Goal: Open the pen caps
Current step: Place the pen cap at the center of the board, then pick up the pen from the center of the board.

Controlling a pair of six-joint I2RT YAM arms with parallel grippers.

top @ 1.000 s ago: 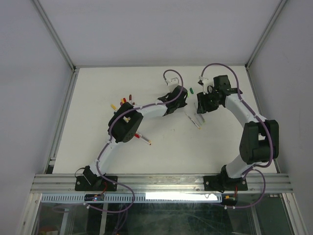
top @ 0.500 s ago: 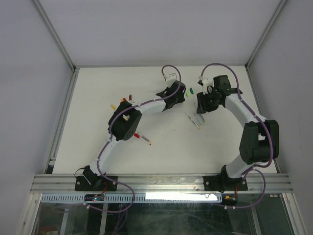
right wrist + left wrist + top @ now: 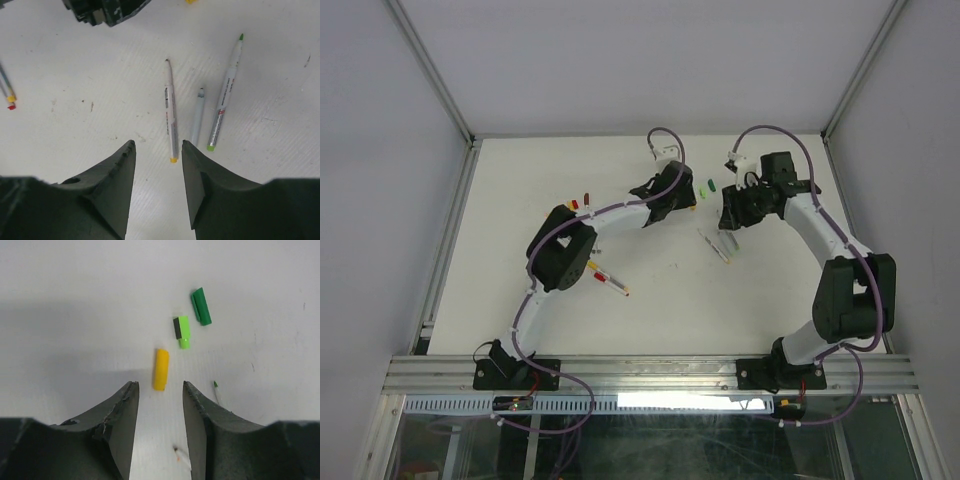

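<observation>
Caps (image 3: 201,306) gather far off, probably a discard pile: your left jaws stand released by the yellow cap (image 3: 160,369); right jaws, parted and empty, hover over bared pens (image 3: 170,115).

Yellow cap (image 3: 161,369) & green cap (image 3: 201,306) are seen as smooth plastic w/ slight sheen; table (image 3: 75,75) is seen matt white (fine ribbing, scuffed).

White table (image 3: 670,300), loose pens (image 3: 171,112), caps (image 3: 161,369)
</observation>
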